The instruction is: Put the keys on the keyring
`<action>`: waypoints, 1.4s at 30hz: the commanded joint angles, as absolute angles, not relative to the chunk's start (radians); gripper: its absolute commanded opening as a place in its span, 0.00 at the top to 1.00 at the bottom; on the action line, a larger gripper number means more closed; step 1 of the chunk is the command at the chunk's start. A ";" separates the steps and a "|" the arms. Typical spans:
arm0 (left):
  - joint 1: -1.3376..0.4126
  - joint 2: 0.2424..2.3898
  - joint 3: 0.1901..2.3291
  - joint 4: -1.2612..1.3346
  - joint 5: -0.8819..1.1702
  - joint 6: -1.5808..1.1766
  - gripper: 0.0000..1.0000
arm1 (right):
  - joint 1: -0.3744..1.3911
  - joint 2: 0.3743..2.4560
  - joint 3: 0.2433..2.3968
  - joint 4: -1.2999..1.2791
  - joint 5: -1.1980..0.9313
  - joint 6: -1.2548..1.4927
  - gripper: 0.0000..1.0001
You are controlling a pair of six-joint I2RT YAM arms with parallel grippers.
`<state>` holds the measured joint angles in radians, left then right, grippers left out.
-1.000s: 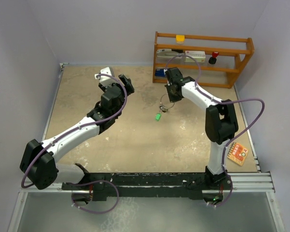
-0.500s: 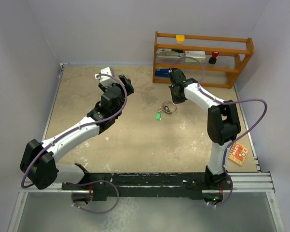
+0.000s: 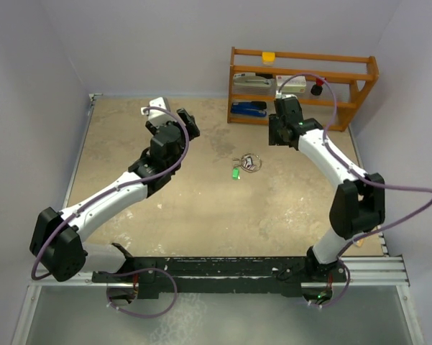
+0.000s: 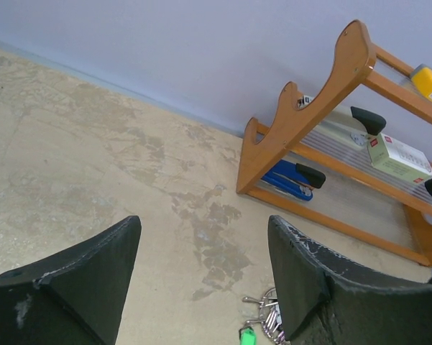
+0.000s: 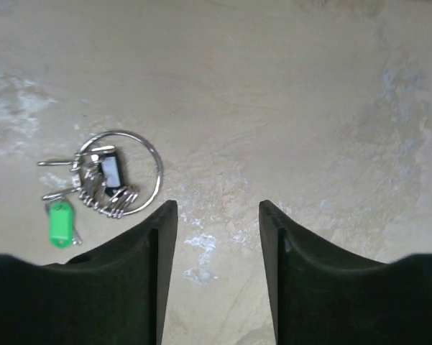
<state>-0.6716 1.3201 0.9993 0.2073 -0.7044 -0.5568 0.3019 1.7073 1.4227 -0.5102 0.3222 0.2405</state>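
Note:
The keyring (image 5: 159, 167), a thin silver wire ring, lies flat on the table with a cluster of small silver keys (image 5: 100, 194) and a black-headed key (image 5: 110, 172) inside its circle. A green-headed key (image 5: 60, 222) lies just outside the ring at its lower left; whether it hangs on the wire I cannot tell. In the top view the keyring (image 3: 249, 162) and green key (image 3: 236, 173) sit mid-table. My right gripper (image 5: 218, 210) is open and empty, to the right of the ring (image 3: 275, 136). My left gripper (image 4: 203, 223) is open, left of the keys (image 4: 267, 321), also empty (image 3: 189, 123).
A wooden rack (image 3: 302, 86) stands against the back wall on the right, holding a blue stapler (image 3: 248, 109), a white box (image 4: 399, 156) and small items. Walls close the table on the left, back and right.
My right gripper has opened and let go of the keyring, which dropped flat onto the table, and the right arm has drawn back to the right. The left arm barely moved.

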 commanded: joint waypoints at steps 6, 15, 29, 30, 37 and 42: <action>-0.663 1.300 1.138 0.155 -0.825 -0.576 0.29 | 0.214 1.475 1.256 -0.241 0.151 0.375 0.23; -0.662 1.311 1.163 0.110 -0.863 -0.563 0.27 | 0.183 1.457 1.219 -0.212 0.078 0.370 0.21; -0.661 1.325 1.165 0.112 -0.826 -0.566 0.25 | 0.175 1.515 1.198 -0.231 -0.052 0.336 0.21; -0.662 1.324 1.166 0.112 -0.825 -0.567 0.25 | 0.175 1.534 1.209 -0.253 -0.065 0.331 0.21; -0.662 1.327 1.167 0.109 -0.821 -0.568 0.24 | 0.175 1.522 1.178 -0.201 -0.100 0.329 0.22; -0.662 1.330 1.168 0.112 -0.817 -0.569 0.24 | 0.175 1.534 1.180 -0.217 -0.111 0.324 0.23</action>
